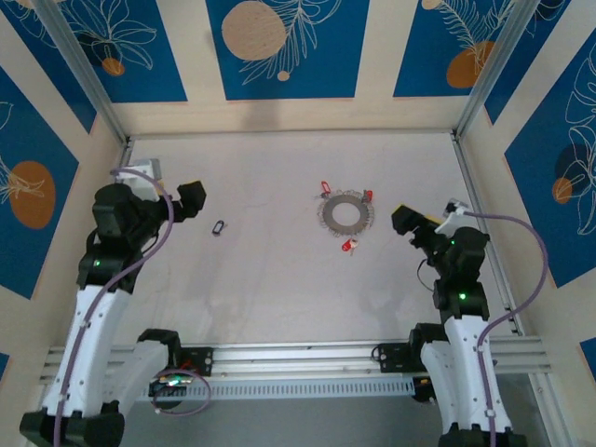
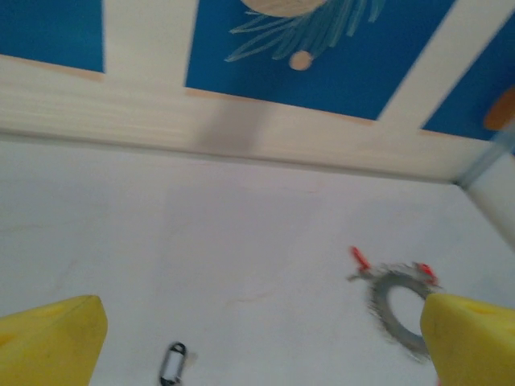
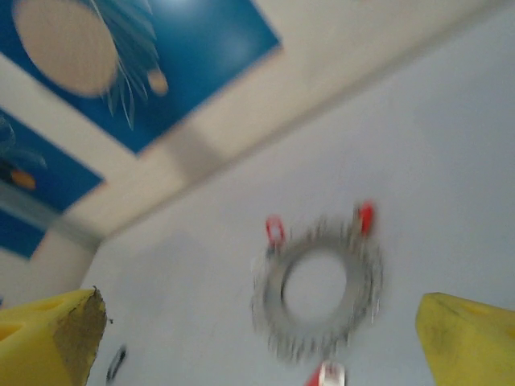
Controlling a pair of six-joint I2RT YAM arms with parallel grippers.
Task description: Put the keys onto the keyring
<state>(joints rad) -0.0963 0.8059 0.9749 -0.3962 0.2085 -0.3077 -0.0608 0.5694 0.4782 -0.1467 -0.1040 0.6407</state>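
The grey keyring (image 1: 344, 212) lies flat on the white table, its rim fringed with tiny silver pieces. Three red-headed keys lie loose at its edge: one at the far left (image 1: 325, 189), one at the far right (image 1: 367, 196), one on the near side (image 1: 350, 246). My left gripper (image 1: 191, 197) hangs open well left of the ring. My right gripper (image 1: 407, 222) hangs open just right of it. The left wrist view has the keyring (image 2: 381, 305) beside the right yellow finger (image 2: 475, 338). In the blurred right wrist view, the keyring (image 3: 270, 298) lies between the open fingers (image 3: 48, 338), with keys (image 3: 274, 229) around it.
A small black-framed tag (image 1: 219, 227) lies on the table between the left gripper and the ring, also seen in the left wrist view (image 2: 172, 363). Patterned blue and cream walls enclose the table (image 1: 279, 279) on three sides. An aluminium rail (image 1: 298, 358) runs along the near edge.
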